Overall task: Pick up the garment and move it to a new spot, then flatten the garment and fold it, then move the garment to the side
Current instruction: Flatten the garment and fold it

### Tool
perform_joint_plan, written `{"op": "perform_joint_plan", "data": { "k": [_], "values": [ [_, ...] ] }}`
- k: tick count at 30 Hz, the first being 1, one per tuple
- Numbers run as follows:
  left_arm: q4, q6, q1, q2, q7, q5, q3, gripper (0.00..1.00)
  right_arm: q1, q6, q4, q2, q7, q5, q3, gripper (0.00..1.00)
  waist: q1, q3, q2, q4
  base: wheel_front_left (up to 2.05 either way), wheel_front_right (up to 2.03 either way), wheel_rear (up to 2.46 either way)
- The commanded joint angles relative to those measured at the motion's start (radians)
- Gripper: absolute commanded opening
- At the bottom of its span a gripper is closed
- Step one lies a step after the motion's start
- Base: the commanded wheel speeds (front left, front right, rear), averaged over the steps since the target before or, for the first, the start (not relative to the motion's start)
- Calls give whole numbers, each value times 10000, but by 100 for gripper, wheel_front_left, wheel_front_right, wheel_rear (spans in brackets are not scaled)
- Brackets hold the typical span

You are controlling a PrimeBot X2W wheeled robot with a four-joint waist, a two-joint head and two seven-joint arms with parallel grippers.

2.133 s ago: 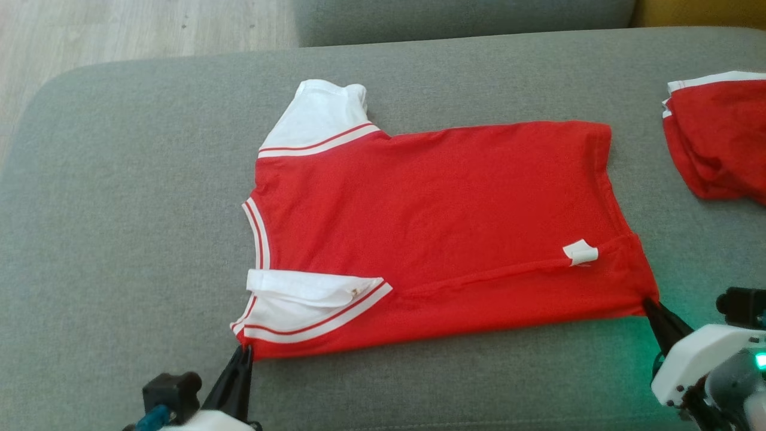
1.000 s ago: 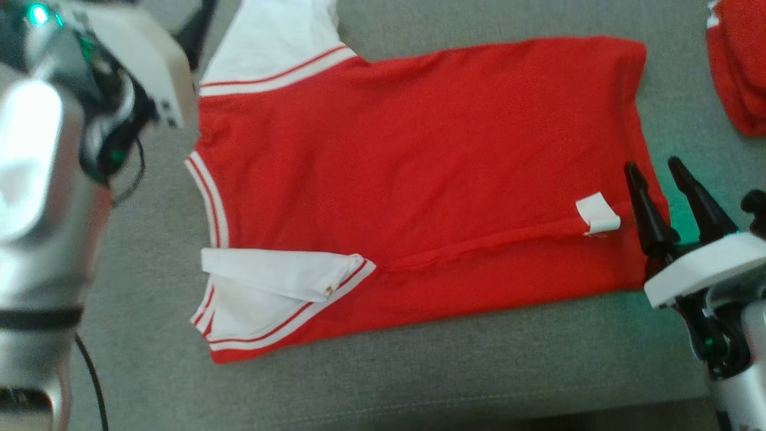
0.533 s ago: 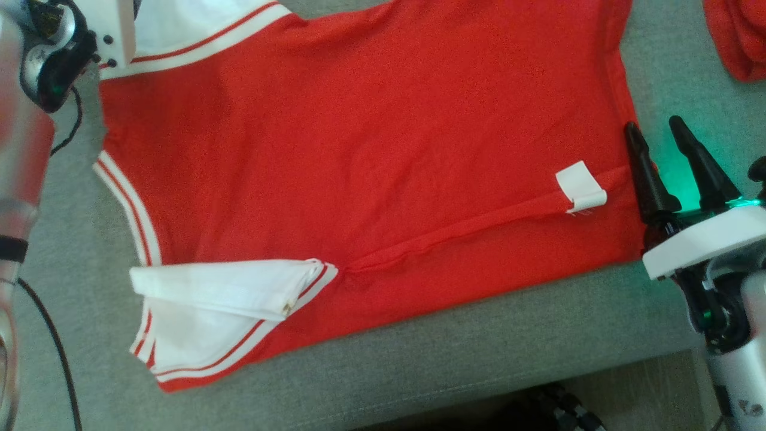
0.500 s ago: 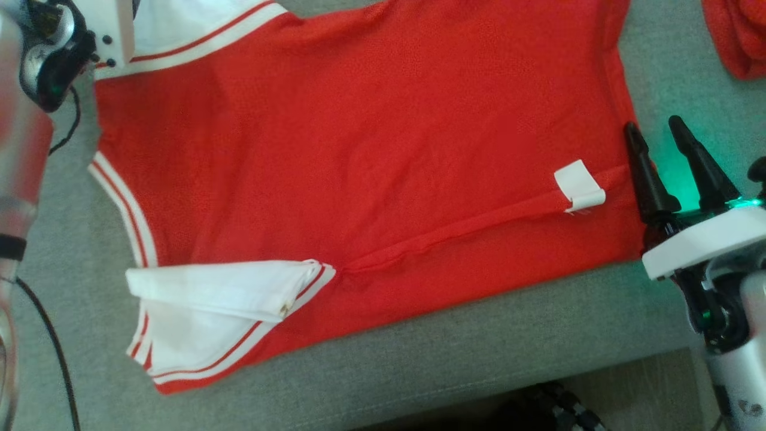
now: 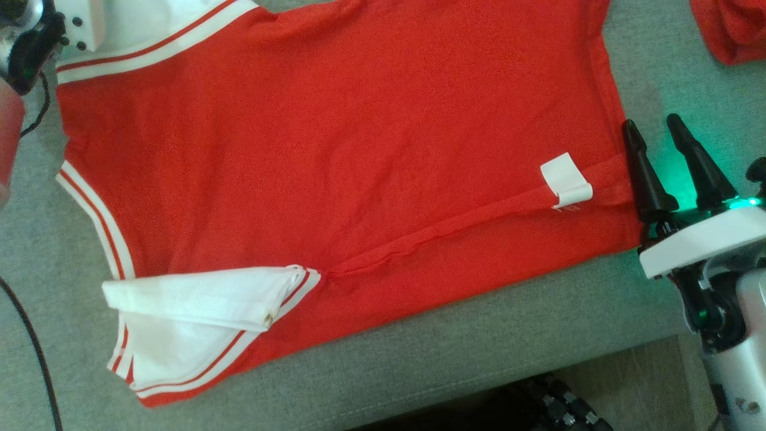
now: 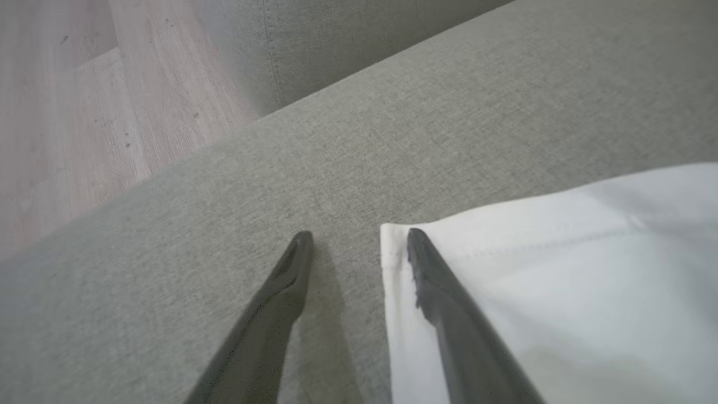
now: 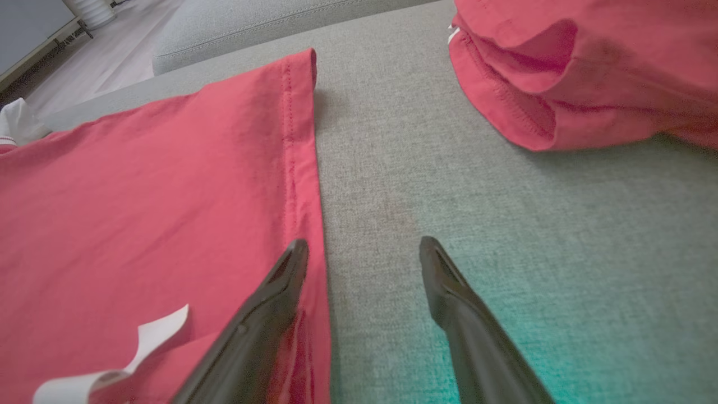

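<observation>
The garment [image 5: 359, 131] is a red T-shirt with white sleeves, lying flat on the grey cushion [image 5: 479, 347], its near side folded over along a seam with a white label [image 5: 565, 179]. My right gripper [image 5: 651, 121] stands open at the shirt's hem. In the right wrist view, the right gripper [image 7: 363, 243] has one finger over the red hem [image 7: 297, 140] and the other over bare cushion. My left gripper [image 6: 359, 234] is open at the far white sleeve [image 6: 561, 280], one finger above the sleeve's edge, the other above the cushion. The left wrist housing [image 5: 78, 18] shows at the head view's top left.
A second red garment [image 5: 730, 30] lies bunched at the far right, close to my right gripper and seen also in the right wrist view [image 7: 561, 73]. The cushion's front edge drops to the floor [image 5: 634, 389]. Wooden floor [image 6: 84, 112] and another cushion [image 6: 336, 39] lie beyond the left gripper.
Both grippers have left the shirt's near corners: the left has gone to the far sleeve, the right up beside the hem. The head camera has swung down and to the right.
</observation>
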Motion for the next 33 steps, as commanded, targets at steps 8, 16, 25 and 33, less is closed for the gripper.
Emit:
{"op": "perform_joint_plan", "data": {
  "k": [8, 16, 25, 33],
  "values": [
    [-292, 1, -455, 625, 804, -969, -631, 0, -188, 65, -145, -154, -89, 153, 180, 100, 0, 7, 0, -65, 0, 0, 0],
    [-1071, 0, -332, 789, -510, -1392, -1263, 0, -979, 65, -35, -297, 511, 582, 412, 100, 0, -793, 0, 315, 0, 0, 0],
    [-2346, 0, -4, 730, -1477, -2121, -1988, 0, -3323, 65, 2054, -557, 3155, 2009, 325, 100, 0, -1614, 0, 1252, 0, 0, 0],
    [-2965, 0, -142, 542, -1747, -2339, -2316, 0, -4923, 65, 4179, -927, 4311, 2507, 68, 100, 0, -1625, 0, 1876, 0, 0, 0]
  ]
}}
